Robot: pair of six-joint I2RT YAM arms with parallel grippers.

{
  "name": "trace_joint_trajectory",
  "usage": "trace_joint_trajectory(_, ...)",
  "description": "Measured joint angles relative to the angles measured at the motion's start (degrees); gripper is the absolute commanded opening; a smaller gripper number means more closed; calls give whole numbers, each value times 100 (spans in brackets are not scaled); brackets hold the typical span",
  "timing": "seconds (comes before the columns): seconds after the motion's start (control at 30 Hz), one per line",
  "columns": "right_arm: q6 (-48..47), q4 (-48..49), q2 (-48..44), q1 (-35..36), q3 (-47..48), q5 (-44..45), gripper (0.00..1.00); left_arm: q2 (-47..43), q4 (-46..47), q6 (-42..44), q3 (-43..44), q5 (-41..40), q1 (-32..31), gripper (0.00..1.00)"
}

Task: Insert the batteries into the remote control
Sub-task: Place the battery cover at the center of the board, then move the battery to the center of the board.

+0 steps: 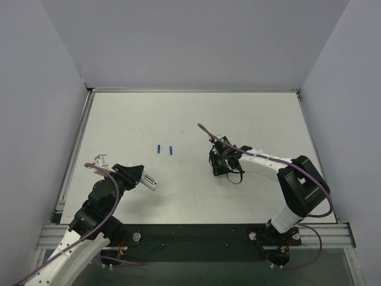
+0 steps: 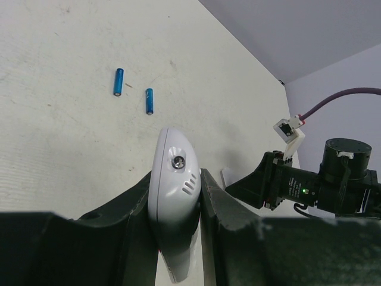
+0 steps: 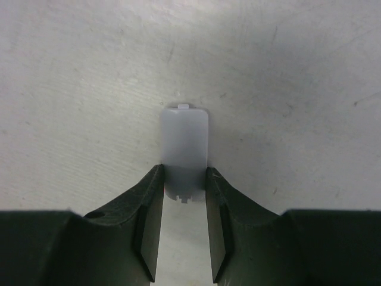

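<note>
While the left gripper [image 1: 140, 176] was clamped on the remote control [image 1: 149, 180], its two fingers [image 2: 134, 205] pressed against the remote's long side edges. The rounded white end projected past the fingertips toward the table centre. The remote control was held over the near left part of the table [image 1: 190, 113], inboard of the left edge.

The batteries [image 1: 159, 149] lay side by side near the table centre, roughly parallel, with a small gap between them, touching nothing. Bare surface bordered both cells on every side and ran from them to the far walls [image 1: 196, 42].

The right gripper [image 1: 221, 162] stood to the right of the batteries, well apart from them, with bare surface between. In the right wrist view its jaws were closed on a small white cover plate [image 3: 185, 140], gripping the near end by both side edges. The plate's far edge, carrying a small centre tab, extended beyond the fingertips. Whether the plate rested on the table could not be determined.
</note>
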Motion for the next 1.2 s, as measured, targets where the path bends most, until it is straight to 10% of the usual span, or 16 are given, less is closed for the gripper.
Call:
trace_joint_trajectory(0.2,170,201,90,-11,26,15,79,-295,-413,170,197,-153,0,0)
trace_joint_trajectory(0.5,321,146,-914,-15,4,-74,100,-647,-745,321,291,-313,0,0)
trace_joint_trajectory(0.97,511,170,413,155,2175,-901,95,-1106,-1075,538,291,-46,0,0)
trace_joint_trajectory(1.2,881,-236,1941,634,3440,-256,75,-1108,-1320,575,299,76,0,0)
